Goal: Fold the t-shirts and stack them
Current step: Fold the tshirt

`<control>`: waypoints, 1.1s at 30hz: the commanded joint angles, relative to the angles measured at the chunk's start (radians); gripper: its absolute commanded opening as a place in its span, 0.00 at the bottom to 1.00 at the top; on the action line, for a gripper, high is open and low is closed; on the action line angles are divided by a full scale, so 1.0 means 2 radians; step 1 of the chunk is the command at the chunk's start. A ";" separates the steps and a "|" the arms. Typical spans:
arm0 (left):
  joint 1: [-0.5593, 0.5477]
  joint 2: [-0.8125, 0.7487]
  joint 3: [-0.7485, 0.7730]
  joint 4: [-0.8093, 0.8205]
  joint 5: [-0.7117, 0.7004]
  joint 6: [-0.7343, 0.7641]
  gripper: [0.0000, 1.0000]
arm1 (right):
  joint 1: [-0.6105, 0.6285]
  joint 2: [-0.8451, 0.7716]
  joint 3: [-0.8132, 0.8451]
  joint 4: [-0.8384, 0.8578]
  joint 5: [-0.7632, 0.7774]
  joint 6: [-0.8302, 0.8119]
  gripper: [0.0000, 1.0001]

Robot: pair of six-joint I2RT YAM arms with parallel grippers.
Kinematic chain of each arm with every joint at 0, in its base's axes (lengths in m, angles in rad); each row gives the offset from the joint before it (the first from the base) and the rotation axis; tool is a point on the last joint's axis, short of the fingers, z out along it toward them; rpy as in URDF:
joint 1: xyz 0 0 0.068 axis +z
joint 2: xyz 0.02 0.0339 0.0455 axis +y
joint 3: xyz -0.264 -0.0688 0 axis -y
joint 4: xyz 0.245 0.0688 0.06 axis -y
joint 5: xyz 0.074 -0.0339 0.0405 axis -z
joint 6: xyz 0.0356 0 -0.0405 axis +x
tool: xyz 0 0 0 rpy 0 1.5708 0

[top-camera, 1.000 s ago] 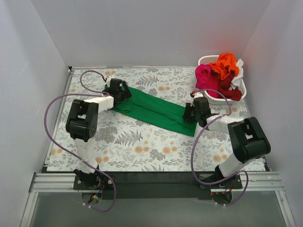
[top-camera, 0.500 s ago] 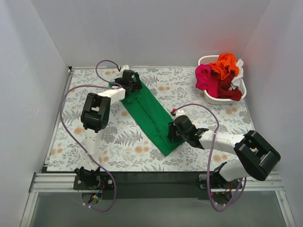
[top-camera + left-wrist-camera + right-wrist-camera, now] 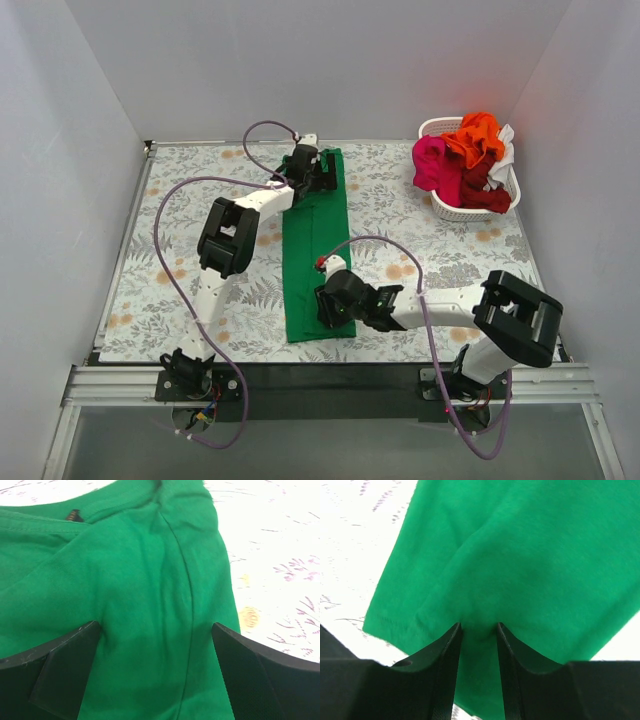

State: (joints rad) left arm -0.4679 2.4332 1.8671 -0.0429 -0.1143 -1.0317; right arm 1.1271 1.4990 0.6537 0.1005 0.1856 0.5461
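Top external: green shirt (image 3: 315, 250) lies as long strip on table (image 3: 450, 260) centre, running far to near. Left gripper (image 3: 156, 627) at far end, jaws wide, cloth between. Right gripper (image 3: 478, 630) at near end, jaws narrow, pinching cloth. Other shirts (image 3: 470, 150) heaped in basket (image 3: 452, 211), far right.

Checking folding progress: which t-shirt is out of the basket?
The green t-shirt, stretched out on the table; the orange, pink, dark red and white ones lie heaped in the basket.
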 commanded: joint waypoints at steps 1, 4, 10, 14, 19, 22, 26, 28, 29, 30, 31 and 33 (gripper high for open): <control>-0.005 0.017 0.027 -0.002 0.055 0.033 0.87 | 0.025 0.037 0.027 -0.021 -0.007 0.011 0.31; -0.005 0.034 0.060 -0.001 0.071 0.066 0.88 | 0.040 0.053 0.044 -0.019 -0.002 0.010 0.31; -0.005 0.076 0.129 -0.024 0.105 0.125 0.90 | 0.042 0.051 0.045 -0.031 0.029 0.008 0.33; -0.003 0.076 0.151 -0.031 0.099 0.134 0.92 | 0.042 0.039 0.036 -0.041 0.054 0.016 0.34; 0.011 0.078 0.165 -0.035 0.099 0.132 0.94 | 0.036 0.013 0.013 -0.057 0.080 0.030 0.36; 0.020 0.083 0.169 -0.043 0.099 0.132 0.94 | 0.028 -0.003 -0.002 -0.066 0.090 0.039 0.36; 0.028 0.089 0.168 -0.044 0.094 0.138 0.94 | 0.015 -0.016 -0.028 -0.067 0.095 0.049 0.37; 0.034 0.090 0.169 -0.043 0.095 0.140 0.94 | 0.011 -0.020 -0.033 -0.067 0.097 0.050 0.37; 0.036 0.092 0.171 -0.044 0.098 0.140 0.94 | 0.009 -0.020 -0.035 -0.068 0.097 0.050 0.37; 0.038 0.093 0.172 -0.044 0.099 0.140 0.94 | 0.007 -0.020 -0.034 -0.068 0.097 0.048 0.37; 0.041 0.095 0.175 -0.045 0.102 0.139 0.94 | 0.006 -0.019 -0.032 -0.067 0.097 0.048 0.38; 0.044 0.100 0.180 -0.044 0.108 0.139 0.94 | 0.003 -0.015 -0.025 -0.067 0.097 0.045 0.38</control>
State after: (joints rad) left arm -0.3946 2.6278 2.1902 -0.1051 0.0864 -0.7715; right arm 1.1461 1.4525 0.6201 0.0513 0.3420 0.6292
